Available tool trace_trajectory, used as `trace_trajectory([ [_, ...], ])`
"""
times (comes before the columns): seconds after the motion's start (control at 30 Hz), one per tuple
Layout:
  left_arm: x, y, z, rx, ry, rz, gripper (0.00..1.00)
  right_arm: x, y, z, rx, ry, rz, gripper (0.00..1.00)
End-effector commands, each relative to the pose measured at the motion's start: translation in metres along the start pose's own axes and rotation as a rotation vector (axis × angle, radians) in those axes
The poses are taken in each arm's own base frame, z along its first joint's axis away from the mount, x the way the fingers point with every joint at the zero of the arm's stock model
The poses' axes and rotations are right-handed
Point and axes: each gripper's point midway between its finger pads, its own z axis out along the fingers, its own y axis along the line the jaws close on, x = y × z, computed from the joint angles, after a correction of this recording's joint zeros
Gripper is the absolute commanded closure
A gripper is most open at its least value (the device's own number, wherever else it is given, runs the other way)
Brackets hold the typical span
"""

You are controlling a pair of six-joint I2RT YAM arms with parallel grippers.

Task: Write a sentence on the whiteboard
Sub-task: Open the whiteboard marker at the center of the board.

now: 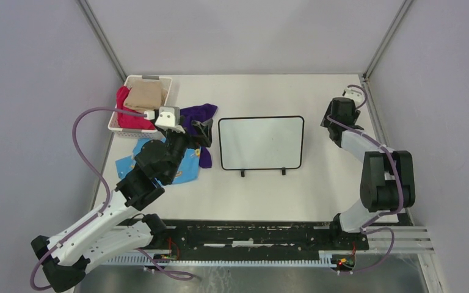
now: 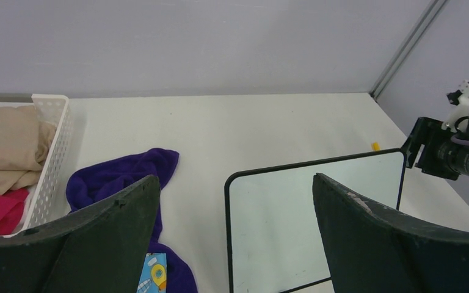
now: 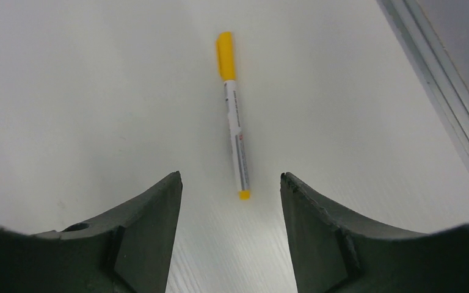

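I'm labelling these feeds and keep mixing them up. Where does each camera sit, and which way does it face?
Top external: above and behind the arm bases, looking down on the table, whiteboard and both arms.
Left wrist: on the left arm, facing across the table toward the right arm; its open left pincer frames the whiteboard's corner.
Right wrist: on the right arm, looking down at a yellow marker lying by its open right pincer.
Shared: top and left wrist both show the whiteboard, purple cloth and basket.

Left end effector (image 2: 233,182) spread wide; right end effector (image 3: 231,178) parted, seemingly angled downward.
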Motion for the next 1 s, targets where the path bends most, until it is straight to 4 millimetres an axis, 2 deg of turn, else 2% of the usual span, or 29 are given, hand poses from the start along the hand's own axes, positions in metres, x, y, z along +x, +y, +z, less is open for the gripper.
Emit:
trace_trajectory([
  [0.0,-0.007,-0.009,0.002,0.048,-0.024,0.035,0.00,-0.020,0.030,0.018,-0.115,-0.016,-0.035,0.32],
  [0.2,-0.002,-0.014,0.004,0.066,-0.010,0.045,0.00,-0.013,0.040,0.040,-0.120,0.042,-0.082,0.29],
  [0.47,0.001,-0.018,0.006,0.083,0.002,0.058,0.00,-0.005,0.044,0.054,-0.111,0.078,-0.101,0.34],
  [0.67,0.004,-0.016,0.006,0.078,0.006,0.069,0.00,0.003,0.026,0.060,-0.014,0.108,-0.129,0.34],
  [0.73,0.005,-0.017,0.007,0.080,0.009,0.071,0.00,0.005,0.013,0.066,0.010,0.125,-0.106,0.35],
  [0.97,0.007,-0.017,0.008,0.078,0.013,0.080,0.00,0.015,0.010,0.078,-0.006,0.160,-0.090,0.42],
])
